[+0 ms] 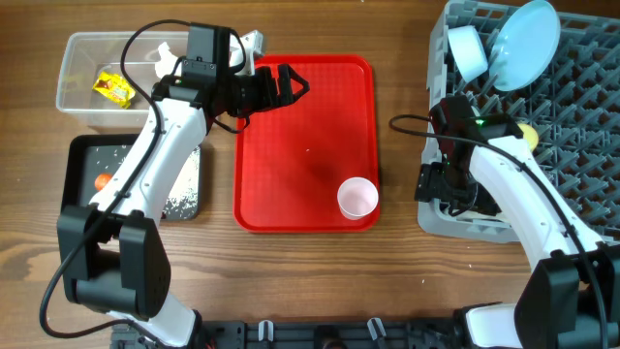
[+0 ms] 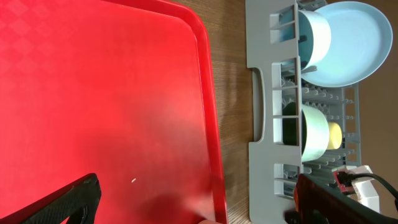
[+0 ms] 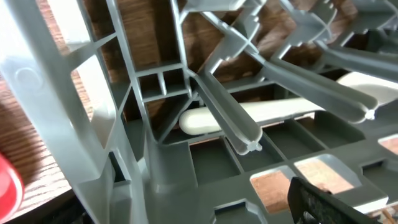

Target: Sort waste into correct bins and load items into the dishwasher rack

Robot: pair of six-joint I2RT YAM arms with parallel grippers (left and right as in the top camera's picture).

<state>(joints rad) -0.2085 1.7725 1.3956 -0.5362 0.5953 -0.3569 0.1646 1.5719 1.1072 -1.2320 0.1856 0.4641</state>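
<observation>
Left gripper [image 1: 289, 82], jaws wide and empty, hangs over the red tray [image 1: 291, 184] near its corner, bare tray ahead; the pink cup [image 1: 357, 197] stands well apart. Right gripper [image 1: 438, 189], jaws wide open, sits low in the dishwasher rack [image 1: 581, 145], pegs [image 3: 227, 118] crowding close; the white spoon [image 3: 273, 112] lies just ahead.

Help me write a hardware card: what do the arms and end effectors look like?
The left arm and right arm have white rounded links, black joints and loose black cables. The left end effector and right end effector are black; green light near right wrist.
</observation>
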